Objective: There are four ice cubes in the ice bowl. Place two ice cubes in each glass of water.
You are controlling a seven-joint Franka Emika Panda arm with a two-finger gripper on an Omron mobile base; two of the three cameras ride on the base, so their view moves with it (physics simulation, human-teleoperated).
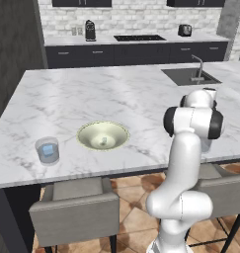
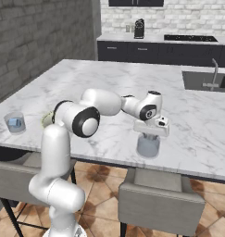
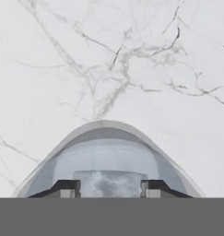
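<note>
My gripper (image 2: 149, 135) hangs straight down over the right glass of water (image 2: 148, 146) near the island's front edge. In the hand view the fingertips (image 3: 66, 188) hold a pale ice cube (image 3: 109, 182) between them, just above the tumbler's rim (image 3: 104, 126). The left glass of water (image 1: 47, 150) stands near the front left edge with a blue ice cube (image 1: 49, 149) inside. Between the two glasses sits the yellow-green ice bowl (image 1: 87, 133), with one small ice cube (image 1: 103, 142) in its middle. My arm partly hides the bowl (image 2: 46, 119) in the right base view.
A sink with a faucet (image 1: 196, 69) is set into the marble island at the back right. Grey stools (image 1: 74, 207) stand under the front edge. A dark back counter carries a kettle (image 1: 90, 30) and a toaster (image 1: 184, 30).
</note>
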